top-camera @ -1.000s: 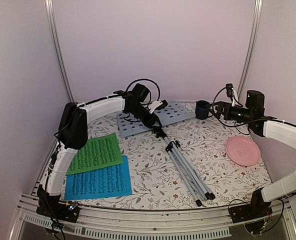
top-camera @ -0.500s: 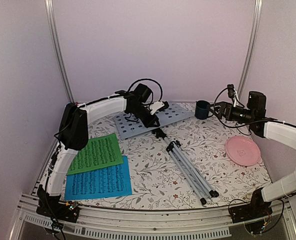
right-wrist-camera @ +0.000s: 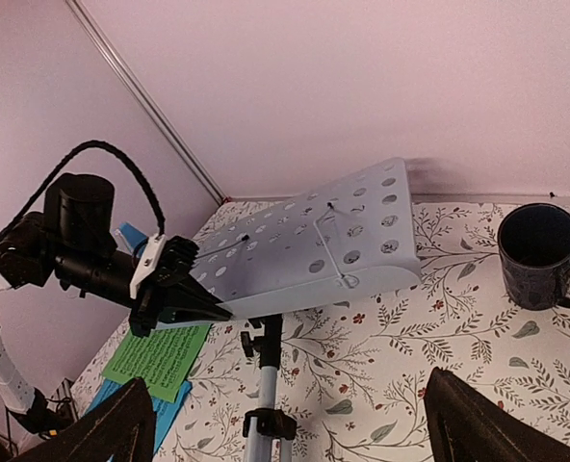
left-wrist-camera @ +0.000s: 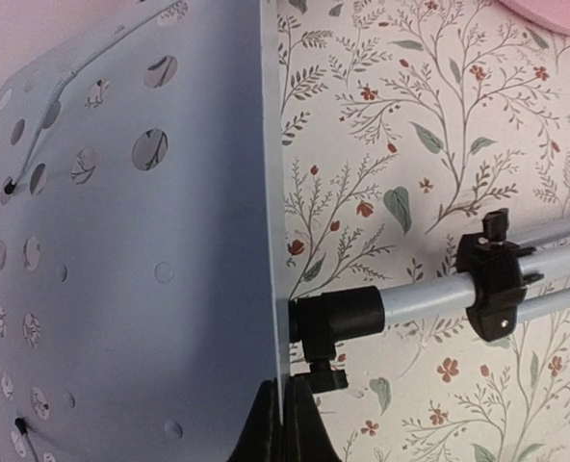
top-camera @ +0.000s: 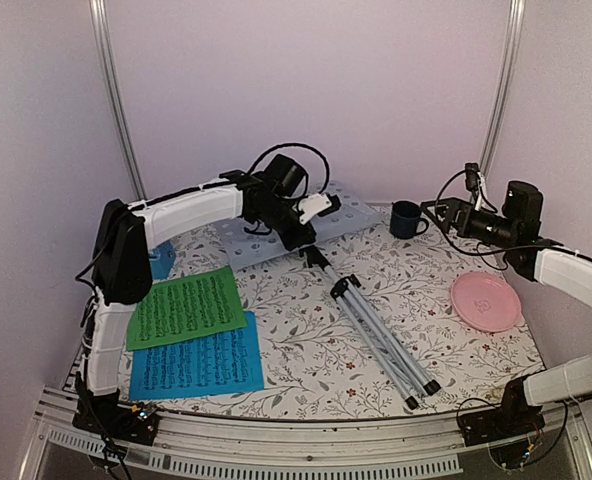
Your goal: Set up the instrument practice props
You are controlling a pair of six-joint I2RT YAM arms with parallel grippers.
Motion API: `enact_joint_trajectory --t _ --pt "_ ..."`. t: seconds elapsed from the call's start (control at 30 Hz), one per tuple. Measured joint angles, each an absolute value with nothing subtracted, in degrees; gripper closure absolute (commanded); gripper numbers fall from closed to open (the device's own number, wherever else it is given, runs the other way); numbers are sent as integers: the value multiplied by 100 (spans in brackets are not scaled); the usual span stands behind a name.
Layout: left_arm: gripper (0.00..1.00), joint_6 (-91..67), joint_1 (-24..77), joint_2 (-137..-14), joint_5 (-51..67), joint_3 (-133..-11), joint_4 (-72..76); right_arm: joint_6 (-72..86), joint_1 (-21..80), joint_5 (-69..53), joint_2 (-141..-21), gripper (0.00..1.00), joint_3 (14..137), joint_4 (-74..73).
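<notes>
A flowered table (top-camera: 296,330) seen from above, with two robot arms reaching in from the near edge. The left gripper (top-camera: 298,236) is pinched tight on the edge of the perforated desk (right-wrist-camera: 314,250) of a silver music stand (top-camera: 348,295). The desk is tilted up off the table at the far middle. The stand's folded legs (top-camera: 391,350) lie on the table, pointing toward the near right.

A green sheet (top-camera: 186,307) and a blue sheet (top-camera: 198,365) of printed music lie flat at the near left, touching or slightly overlapping. The right gripper (top-camera: 444,210) hangs at the far right with its jaws spread wide, holding nothing, just beside a dark mug (top-camera: 406,218). A pink plate (top-camera: 486,300) sits nearer on the right.

The step in hand appears to be raising the stand. Next it likely needs tipping upright and its legs spread, probably with help from the free right arm, before any sheet goes on the desk.
</notes>
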State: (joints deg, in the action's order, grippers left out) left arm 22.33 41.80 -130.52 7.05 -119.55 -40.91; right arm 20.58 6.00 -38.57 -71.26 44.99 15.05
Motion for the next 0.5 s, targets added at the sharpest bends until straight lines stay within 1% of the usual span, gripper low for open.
enact_joint_trajectory --t 0.23,0.5 --pt "100 2908 4405 -11456 110 -10680 -3214 2132 580 -3800 -6897 1 4449 1507" --pt "100 4077 4834 -10180 -224 -9953 -1872 2169 554 -3815 -6517 1 4292 1553"
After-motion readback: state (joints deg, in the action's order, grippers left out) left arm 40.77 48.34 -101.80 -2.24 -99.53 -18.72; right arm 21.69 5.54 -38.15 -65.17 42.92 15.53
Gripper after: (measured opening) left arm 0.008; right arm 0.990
